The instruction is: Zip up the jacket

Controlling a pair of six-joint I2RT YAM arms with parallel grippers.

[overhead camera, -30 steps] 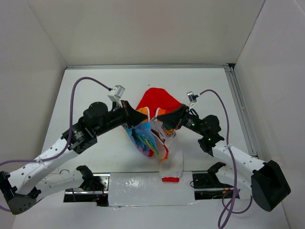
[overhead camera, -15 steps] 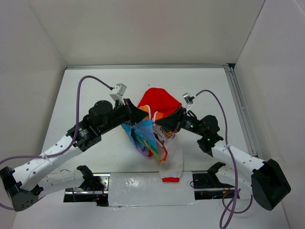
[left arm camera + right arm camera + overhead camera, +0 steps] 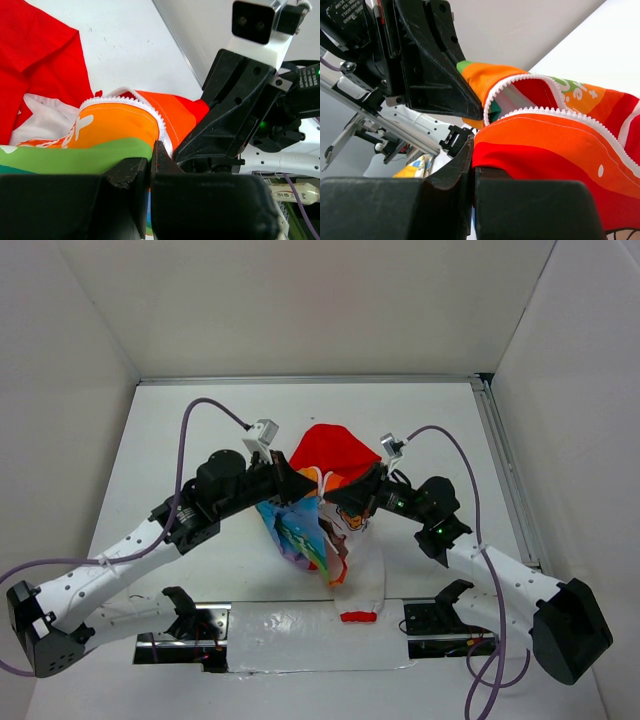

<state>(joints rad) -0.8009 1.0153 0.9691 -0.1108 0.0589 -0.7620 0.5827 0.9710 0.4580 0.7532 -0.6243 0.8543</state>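
Observation:
The jacket hangs between my two grippers at the table's middle, its red hood lying behind and its white lining drooping toward the near edge. My left gripper is shut on the left front panel, its orange and green stripes and white zipper teeth showing in the left wrist view. My right gripper is shut on the right front panel, orange and red with zipper teeth, in the right wrist view. The two grippers nearly touch. The zipper slider is hidden.
The white table is walled on the left, back and right. A metal rail runs along the right side. A strip of foil tape and the arm bases lie at the near edge.
Both grippers have moved closer together, bringing the two front panels nearly edge to edge. The jacket's hanging part has bunched and narrowed.

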